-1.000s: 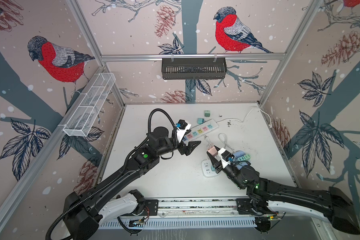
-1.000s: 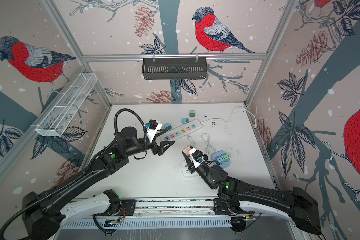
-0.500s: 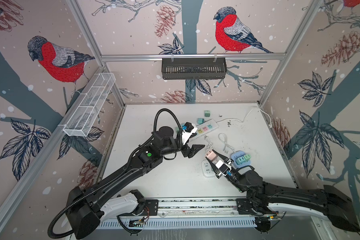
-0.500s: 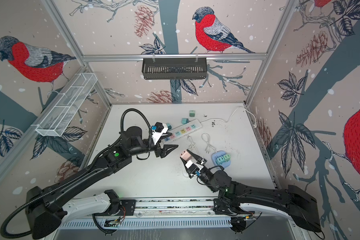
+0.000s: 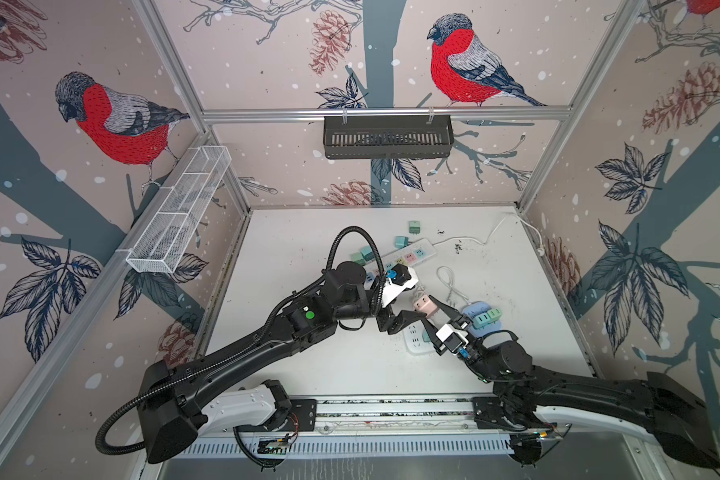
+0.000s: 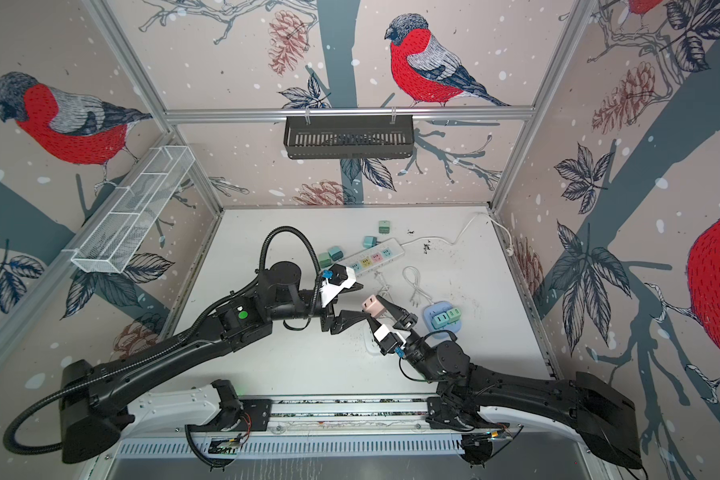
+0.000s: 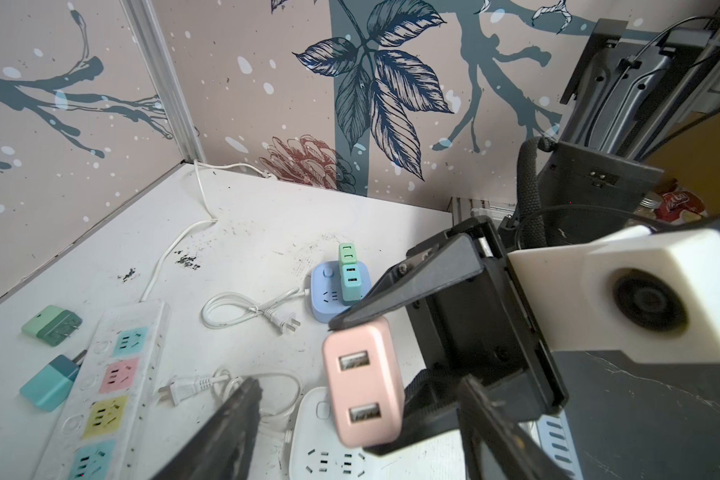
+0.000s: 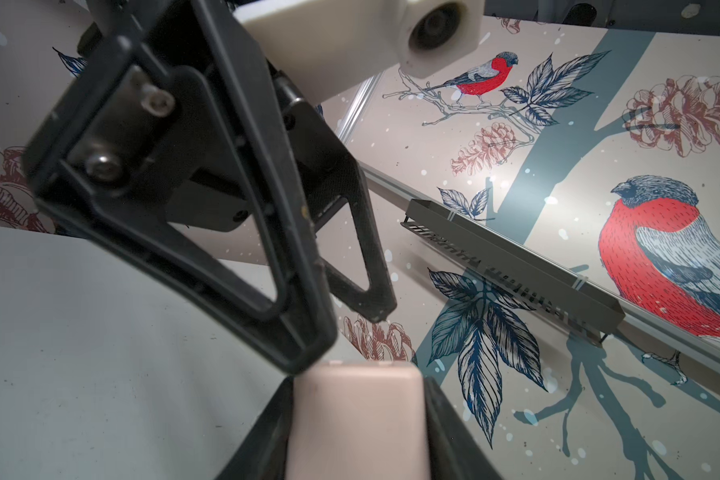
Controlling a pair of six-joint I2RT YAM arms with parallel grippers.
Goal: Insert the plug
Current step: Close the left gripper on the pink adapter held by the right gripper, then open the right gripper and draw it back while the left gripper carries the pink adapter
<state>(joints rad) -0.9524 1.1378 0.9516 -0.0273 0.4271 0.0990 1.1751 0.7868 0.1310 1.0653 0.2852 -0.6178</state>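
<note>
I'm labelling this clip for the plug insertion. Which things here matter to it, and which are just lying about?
In the job: pink plug, held by the right gripper; left gripper, open beside it; white socket on the table, likely target.
Lying about: power strip; blue socket holding green and teal adapters; loose adapters by the strip; white cables.

left arm (image 5: pixel 246 353) stretched to centre, jaws apart | right arm (image 5: pixel 599 386) opposite, jaws clamped, seemingly angled upward
</note>
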